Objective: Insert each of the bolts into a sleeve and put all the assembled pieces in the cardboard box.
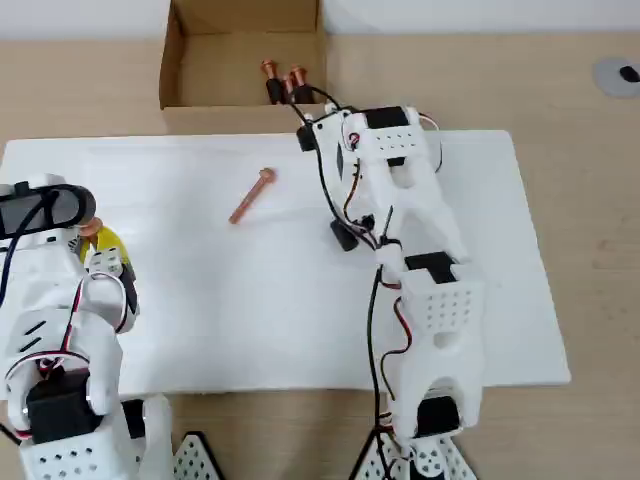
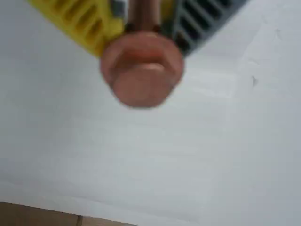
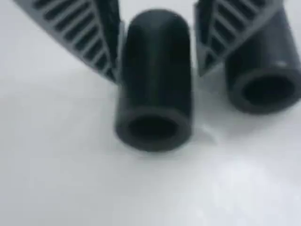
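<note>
While one loose copper bolt [image 1: 252,196] is laid flat on the white board [image 1: 200,330] near its far edge, three assembled pieces [image 1: 283,83], each a bolt seated in a black sleeve, are found side by side in the cardboard box [image 1: 180,70] beyond the board. The left gripper [image 1: 95,240] is placed over the board's left end, with a second bolt [image 1: 90,228] held at its tip. The right gripper [image 1: 345,232] is turned down over the middle of the board, where a black sleeve [image 1: 345,238] is seen beneath it.

From the left wrist, the left gripper [image 2: 143,40] is shown clenched on the held bolt [image 2: 141,75], which is pinched by its shank between a yellow finger [image 2: 89,21] and a grey one, its head pointed at the camera above the board.

From the right wrist, the sleeve [image 3: 153,108] is seen right at the right gripper [image 3: 157,73], its open end facing the camera; whether it is clamped cannot be told. Another sleeve [image 3: 265,75] is lying just beside it on the board.
</note>
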Tool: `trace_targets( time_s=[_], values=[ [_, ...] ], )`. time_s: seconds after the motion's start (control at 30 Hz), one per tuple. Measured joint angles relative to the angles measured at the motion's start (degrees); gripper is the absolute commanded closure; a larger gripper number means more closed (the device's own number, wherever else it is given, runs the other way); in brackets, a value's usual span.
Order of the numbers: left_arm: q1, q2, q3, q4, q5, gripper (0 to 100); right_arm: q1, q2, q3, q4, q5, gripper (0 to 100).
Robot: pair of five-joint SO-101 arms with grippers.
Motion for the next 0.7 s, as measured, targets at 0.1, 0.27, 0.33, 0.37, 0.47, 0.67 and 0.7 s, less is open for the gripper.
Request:
trace_targets(
  time_s=[0.1,0.27,0.33,0.37,0.47,0.67,0.7],
  values=[
    [0.0,0.0,0.0,0.0,0.0,99,-0.35,0.0,0.0,-0.26,0.0,87.8],
    [0.0,0.0,0.0,0.0,0.0,99,-1.14,0.0,0.18,-1.49,1.32,87.8],
    [0.0,0.0,0.0,0.0,0.0,99,-1.14,0.35,0.18,-2.2,2.11,87.8],
    [0.0,0.0,0.0,0.09,-0.18,99,-1.14,0.88,0.18,-2.55,2.46,87.8],
    [0.0,0.0,0.0,1.93,-1.93,99,-1.14,2.37,-0.26,-2.81,2.64,87.8],
    [0.0,0.0,0.0,4.4,-3.87,99,-1.14,3.16,-1.23,-2.73,2.64,88.4],
    [0.0,0.0,0.0,4.4,-3.87,99,-1.14,3.25,-1.32,-2.73,2.64,89.4]
  ],
)
